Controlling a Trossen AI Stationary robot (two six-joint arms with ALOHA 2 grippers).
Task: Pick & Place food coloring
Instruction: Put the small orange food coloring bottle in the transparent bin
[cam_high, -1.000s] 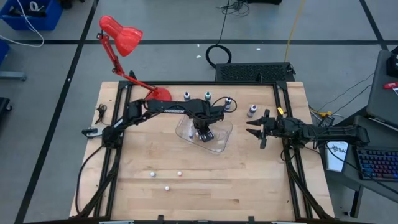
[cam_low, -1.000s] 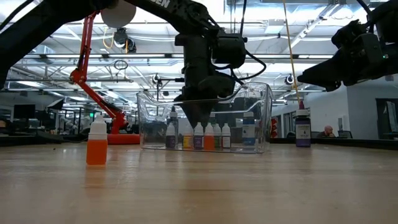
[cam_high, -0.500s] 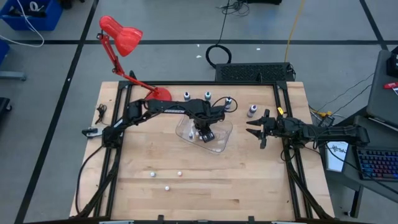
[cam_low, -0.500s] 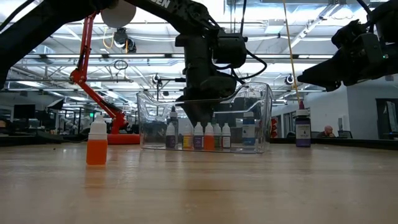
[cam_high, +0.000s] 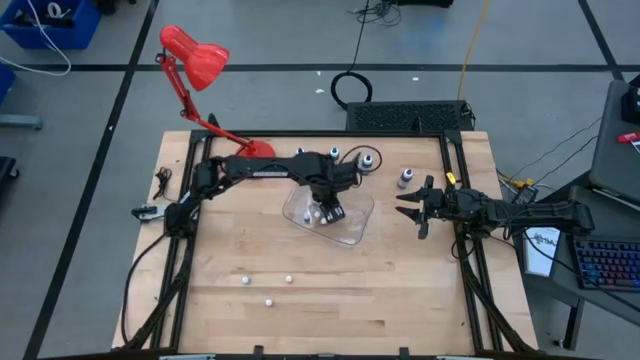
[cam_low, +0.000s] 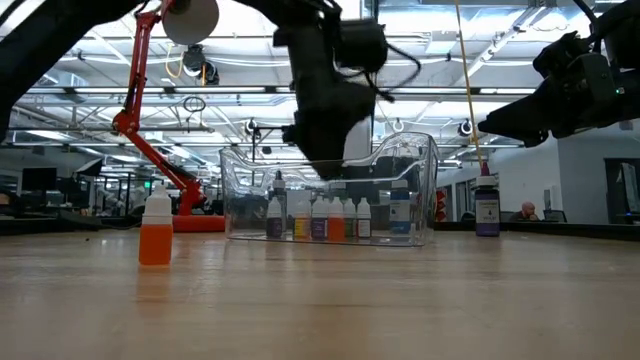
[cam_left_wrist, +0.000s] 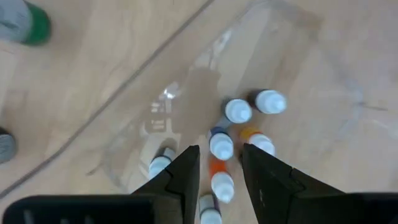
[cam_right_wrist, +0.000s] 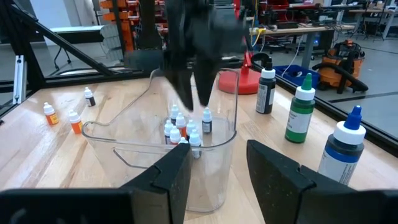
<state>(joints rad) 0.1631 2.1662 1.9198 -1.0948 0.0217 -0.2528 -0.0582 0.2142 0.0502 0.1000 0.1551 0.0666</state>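
Standing in a cluster inside the clear plastic tub at the counter's middle, several tiny pale-capped food coloring bottles look already placed. Three more small dropper bottles wait on the counter's front part, left of the middle, an orange one among them, so work remains by my reckoning. The left pincer hangs over the tub with jaws slightly parted and nothing between them; against a second ago it has risen clear of the bottles. At the right edge the right pincer waits, part open, empty, unmoved.
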